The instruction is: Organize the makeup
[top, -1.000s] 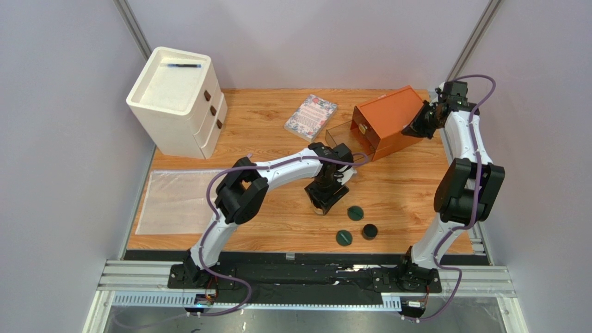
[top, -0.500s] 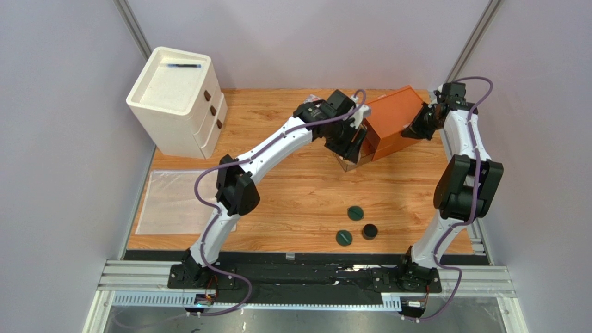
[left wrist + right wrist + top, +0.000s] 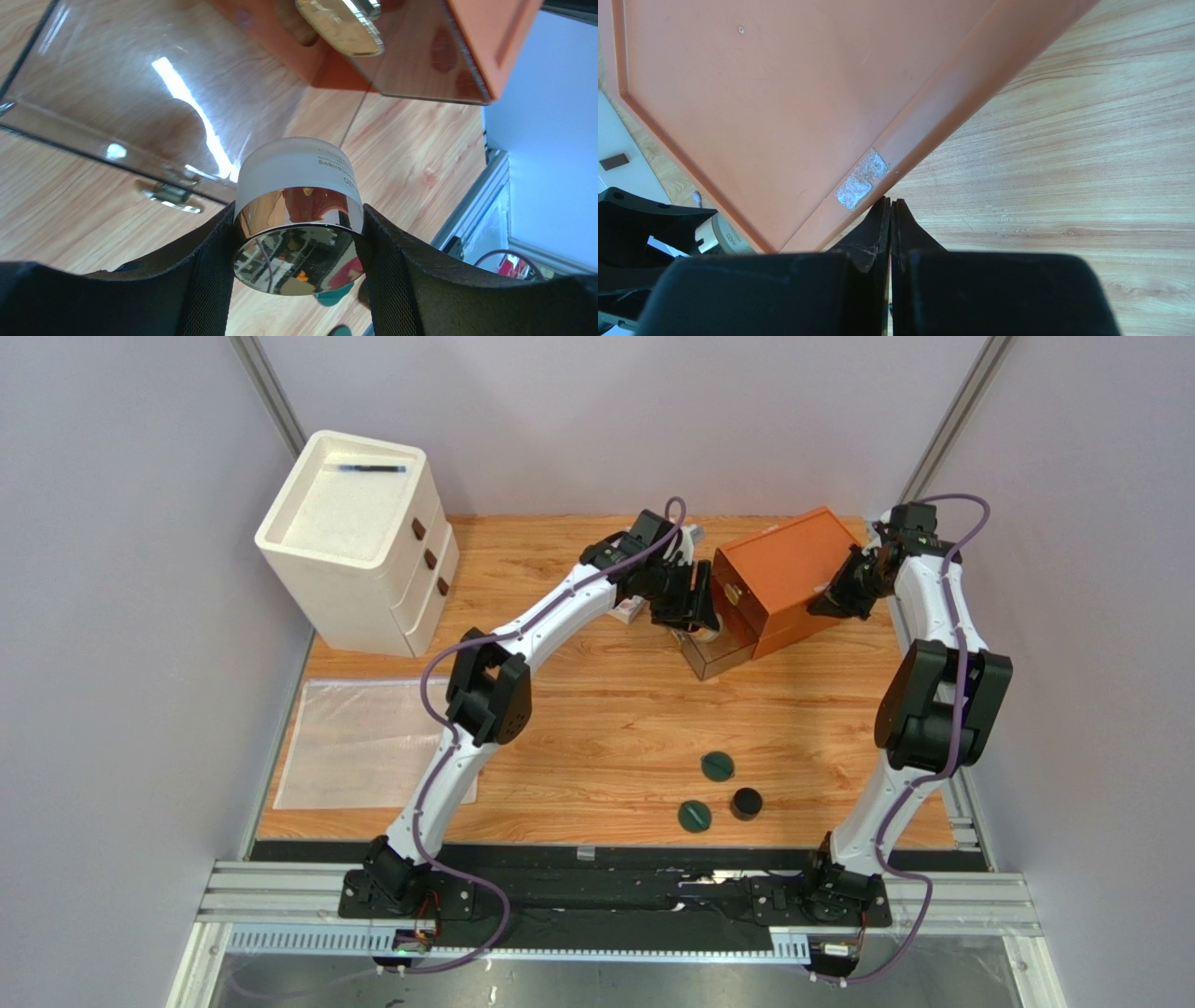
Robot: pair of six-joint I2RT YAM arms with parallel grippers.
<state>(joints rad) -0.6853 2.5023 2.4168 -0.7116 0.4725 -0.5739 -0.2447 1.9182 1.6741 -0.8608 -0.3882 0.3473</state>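
The left arm has swung away from the middle of the table, where it was a second ago, and now stretches to the far side. The right arm has not moved.

A wooden table (image 3: 589,742) fills the view from above. At its far left corner stands a white drawer unit (image 3: 358,539). Far right of centre sits an orange box (image 3: 779,588), turned at an angle. A clear plastic sheet (image 3: 351,742) lies flat on the table's left side.

A tinted see-through drawer (image 3: 126,91) is pulled out from the front of the orange box. The left gripper (image 3: 687,602) hangs over this drawer. Its two black fingers (image 3: 210,280) are clamped on the sides of a frosted jar (image 3: 295,182), which is round with a mirrored cap. The jar is held in the air over the drawer, clear of the table.

The right gripper (image 3: 842,592) is at the far side of the orange box, its fingers pressed together with nothing between them. Their tips sit right at the box's edge.

Near the front of the table, right of centre, lie two dark-green discs (image 3: 718,766) (image 3: 694,816). A black jar (image 3: 746,802) stands just beside them. A thin black pen (image 3: 372,468) rests on top of the white drawer unit.
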